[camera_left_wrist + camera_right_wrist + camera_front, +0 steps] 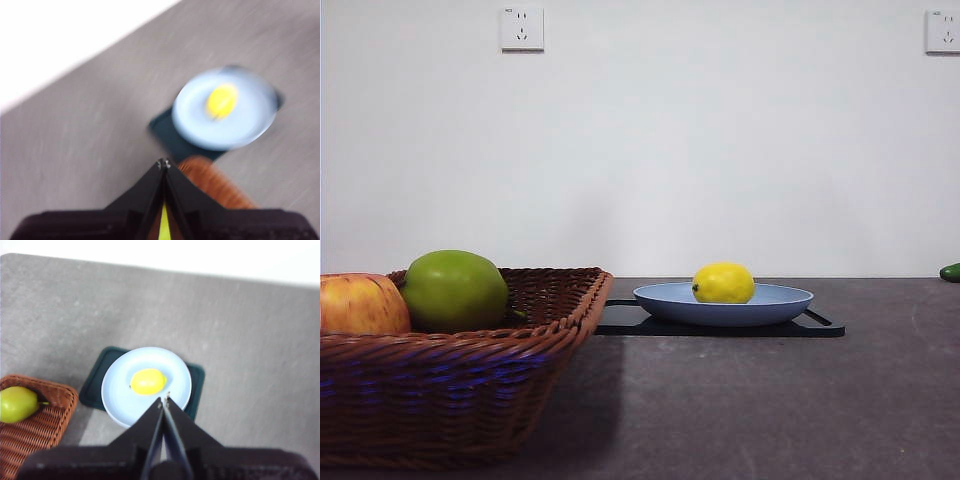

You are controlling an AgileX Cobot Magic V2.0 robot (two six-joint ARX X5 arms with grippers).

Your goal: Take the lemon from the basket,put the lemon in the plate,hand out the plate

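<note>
On the desk point(740, 400), as I saw it:
Lemon: small yellow oval lemon point(723, 283) lay in the round light-blue plate point(790, 305).
Basket: brown wicker basket point(450, 395) stood nearby.
Left end effector point(164, 164): jaws closed, empty.
Right end effector point(164, 400): jaws closed, empty.

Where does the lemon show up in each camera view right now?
Front view: the lemon sits in the light blue plate, right of the basket.
Left wrist view: blurred, on the plate, beyond the shut left gripper.
Right wrist view: mid-plate, just beyond the shut right gripper.
Shared landmark: the black tray under the plate.
</note>
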